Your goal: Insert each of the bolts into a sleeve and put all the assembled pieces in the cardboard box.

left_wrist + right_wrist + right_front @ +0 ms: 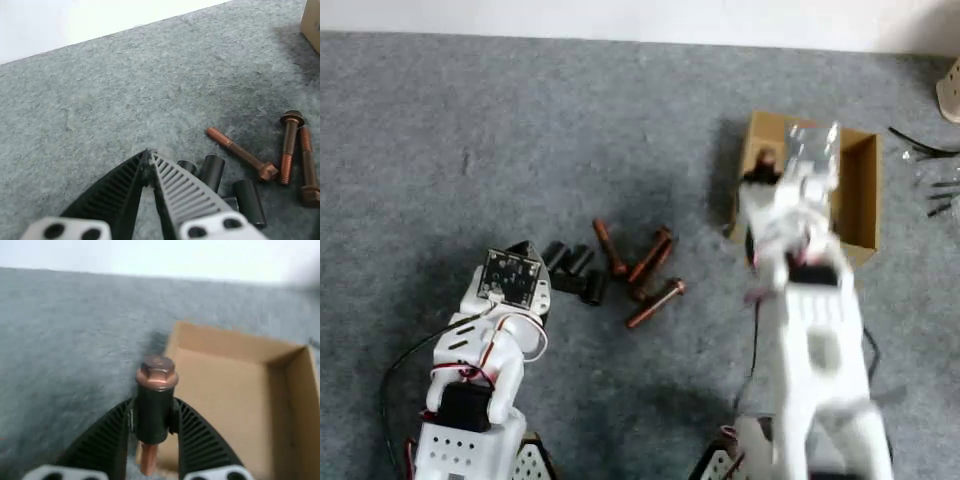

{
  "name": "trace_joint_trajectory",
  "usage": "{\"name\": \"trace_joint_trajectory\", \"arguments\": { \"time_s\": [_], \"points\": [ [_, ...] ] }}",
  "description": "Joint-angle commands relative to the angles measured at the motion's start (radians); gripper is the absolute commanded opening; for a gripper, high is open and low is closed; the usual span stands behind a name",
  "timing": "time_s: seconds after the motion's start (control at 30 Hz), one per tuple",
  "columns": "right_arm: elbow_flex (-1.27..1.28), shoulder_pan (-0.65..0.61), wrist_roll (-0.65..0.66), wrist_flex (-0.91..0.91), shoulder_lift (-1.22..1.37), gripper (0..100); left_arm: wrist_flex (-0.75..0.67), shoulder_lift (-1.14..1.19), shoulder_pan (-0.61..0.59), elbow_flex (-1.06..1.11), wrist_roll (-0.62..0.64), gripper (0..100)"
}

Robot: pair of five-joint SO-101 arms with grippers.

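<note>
My right gripper [152, 422] is shut on an assembled piece [154, 405], a copper bolt pushed through a black sleeve, held upright at the near left edge of the cardboard box [230, 390]. From above, the right arm's gripper [767, 180] hangs over the box [860, 195]. My left gripper [148, 165] is shut and empty, just beside the black sleeves [212, 172]. Several loose copper bolts [640, 265] lie mid-table, with black sleeves [575, 270] to their left, next to the left gripper [525, 260].
Grey felt covers the table [470, 150]. Black cable ties [930, 180] and a pale object [950, 90] lie at the far right edge. Open felt stretches to the left and behind the parts.
</note>
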Motion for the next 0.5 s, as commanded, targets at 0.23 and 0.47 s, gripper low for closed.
{"name": "trace_joint_trajectory", "arguments": {
  "time_s": [0.23,0.47],
  "points": [
    [-0.602,0.137,-0.230,0.200,0.693,0.5,-0.037,-0.012,-0.007,-0.002,0.003,1],
    [-0.713,0.124,-0.229,0.255,0.794,0.9,-0.037,-0.012,-0.005,-0.005,0.006,1]
  ]
}}
